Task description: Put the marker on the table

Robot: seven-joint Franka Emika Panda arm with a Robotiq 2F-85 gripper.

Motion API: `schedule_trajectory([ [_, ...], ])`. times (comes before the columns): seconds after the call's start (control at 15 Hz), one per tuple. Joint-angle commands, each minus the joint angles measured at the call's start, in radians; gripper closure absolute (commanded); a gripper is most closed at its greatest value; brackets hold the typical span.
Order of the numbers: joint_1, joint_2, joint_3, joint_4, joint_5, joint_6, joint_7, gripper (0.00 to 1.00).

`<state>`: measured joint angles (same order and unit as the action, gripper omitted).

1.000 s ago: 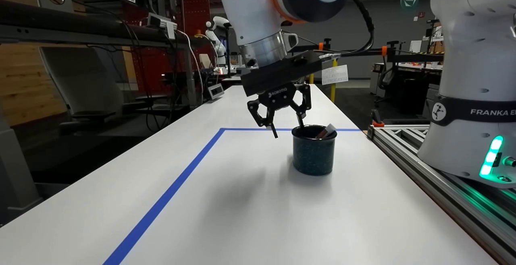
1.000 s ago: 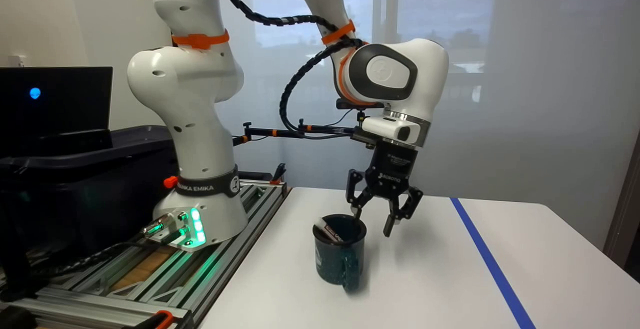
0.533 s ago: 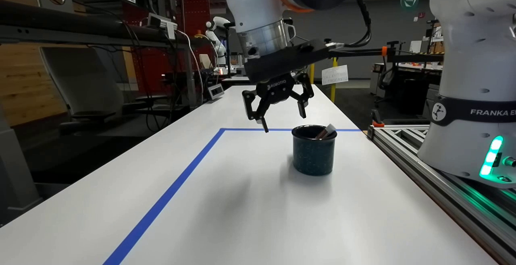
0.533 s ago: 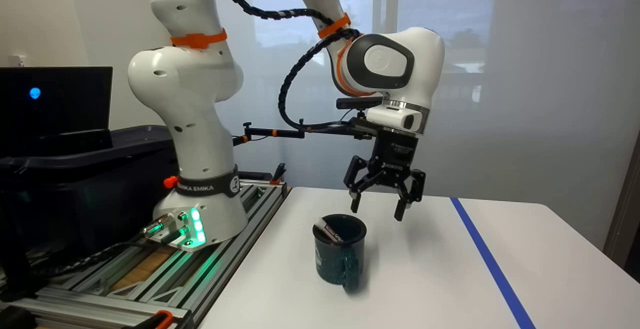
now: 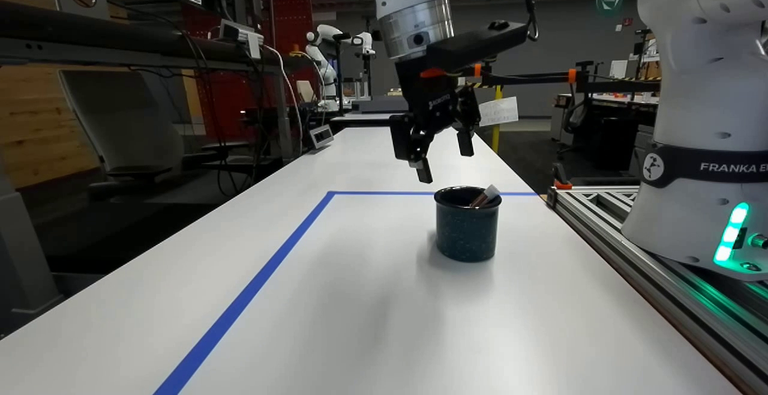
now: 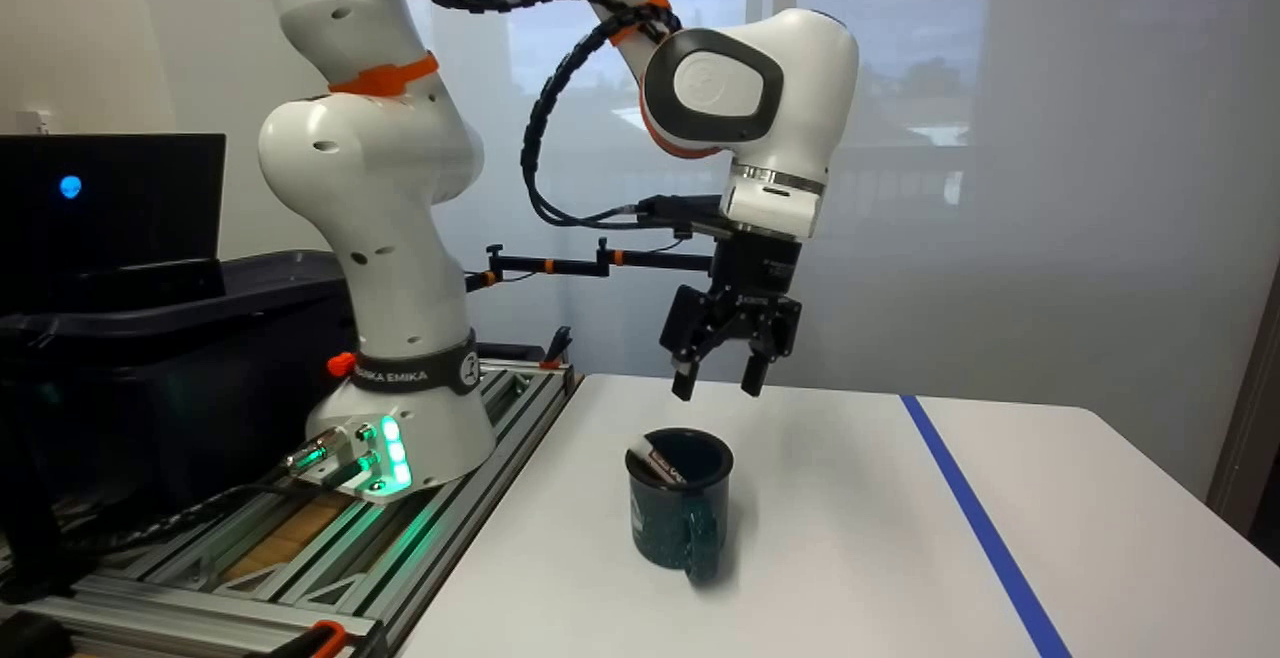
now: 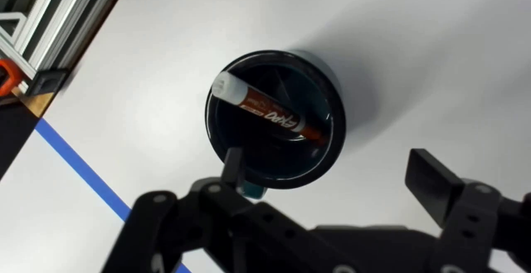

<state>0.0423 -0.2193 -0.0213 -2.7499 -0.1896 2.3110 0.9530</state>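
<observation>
Marker (image 7: 269,109), a slim plastic-looking cylinder with white end and brown label, leaned inside the dark blue-green speckled mug (image 5: 467,233), white end up at the mug's rim, brown end low toward its opposite wall. We noted the black two-fingered gripper (image 6: 718,388) with its fingers (image 7: 433,186) spread, holding nothing; in both exterior views it hung above the mug, not touching it, offset to the side opposite the marker's white end. Key relation, wrist view: the long axis slanted across the mug's mouth, nearer to parallel with the line joining the fingertips than square to it. We judged that pinching the barrel called for a shift toward the white end and a wrist turn above the mug, ahead of any placing on the white flat tabletop (image 6: 850,538) beside it.
</observation>
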Motion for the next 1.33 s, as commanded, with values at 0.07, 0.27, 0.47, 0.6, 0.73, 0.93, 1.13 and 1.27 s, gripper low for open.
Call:
schedule_trajectory([
  [0.07,0.06,-0.051,-0.135,0.003,0.071,-0.055,-0.344,0.0],
  [0.27,0.064,-0.017,-0.204,0.002,0.118,-0.058,-0.569,0.0],
  [0.47,-0.027,-0.007,-0.117,0.002,0.114,-0.037,-0.547,0.0],
  [0.6,-0.025,-0.004,-0.12,0.002,0.116,-0.037,-0.564,0.0],
  [0.73,-0.049,0.007,-0.085,0.02,0.093,-0.06,-0.546,0.0],
  [0.93,-0.074,0.039,-0.044,0.028,0.078,-0.06,-0.566,0.0],
  [1.13,-0.084,0.064,-0.024,0.029,0.067,-0.053,-0.6,0.0],
  [1.27,-0.087,0.085,-0.025,0.034,0.07,-0.056,-0.645,0.0],
])
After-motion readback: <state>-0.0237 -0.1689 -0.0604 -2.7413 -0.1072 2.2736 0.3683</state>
